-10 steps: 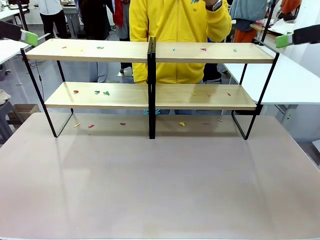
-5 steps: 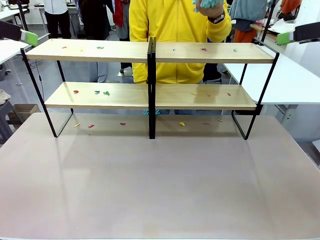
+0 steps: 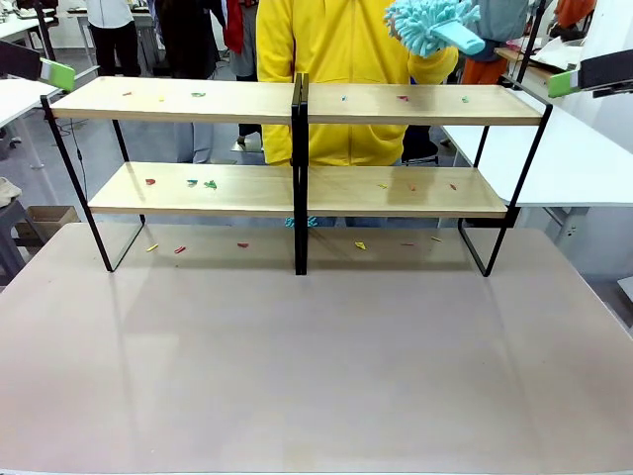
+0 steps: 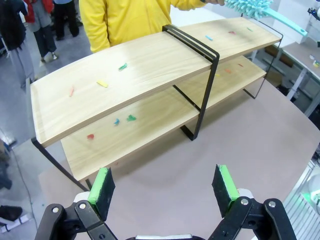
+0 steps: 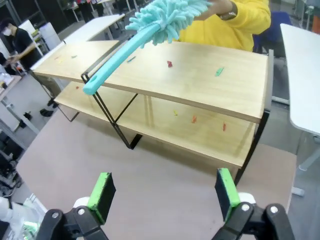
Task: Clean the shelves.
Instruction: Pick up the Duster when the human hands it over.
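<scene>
Front view: the shelves (image 3: 237,101) stand on the far half of the table (image 3: 316,376), across the middle of the frame; their long axis runs left to right, open front toward us, black post at dead centre; coloured scraps (image 3: 198,95) dot both tiers and the table beneath; at the upper right a person in yellow holds a teal duster (image 3: 430,25) higher than the top board, fluffy head to the left, handle poking right.

Left wrist view: the left gripper (image 4: 164,187) hangs at the bottom edge, jaws spread wide and empty, well short of the shelves, which slant from lower left to upper right; the duster sits in the top right corner, handle aimed down and right.

Right wrist view: the right gripper (image 5: 163,192) gapes just the same, nothing between its pads; the person's hand (image 5: 218,5), at the top edge, is clasped round the duster at its fluffy end; the handle slants down toward the middle left of the frame, looped tip leading; it looks like an offer to me.

What could go wrong, I'd say: the handle is slim and smooth, so a pinch taken off-centre could let it twist or drop as the person lets go; a long duster swung carelessly could knock the post or the thin frame and shift the rack; sweeping might only push scraps onto the table; the lower tier looks cramped under the top board.
</scene>
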